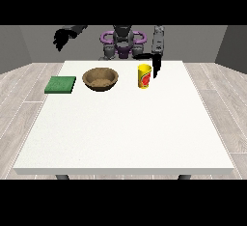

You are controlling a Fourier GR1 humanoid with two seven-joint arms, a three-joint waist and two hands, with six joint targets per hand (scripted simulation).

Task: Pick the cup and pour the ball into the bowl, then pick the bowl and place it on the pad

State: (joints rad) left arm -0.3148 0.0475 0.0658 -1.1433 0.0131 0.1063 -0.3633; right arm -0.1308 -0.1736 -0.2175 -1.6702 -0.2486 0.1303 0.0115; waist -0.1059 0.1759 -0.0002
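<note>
Toward the far edge of the desk [120,133] you are looking at three things sitting in a row. Nearest the far left corner, the green pad [61,84] is lying flat. Beside it, toward the middle of the far edge, the brown bowl [100,79] is standing upright, apart from the pad. Right of the bowl, the yellow cup [144,76] is standing upright too, well clear of the bowl; you cannot see a ball inside it from here.

Your robot hand at the view's right [156,68] is hanging just beside the cup's right side, fingers pointing straight down, open and holding nothing; whether it is touching the cup, you cannot tell. Your robot hand at the view's left [61,38] is hovering high beyond the desk's far left corner, its fingers hanging loosely, gripping nothing.
</note>
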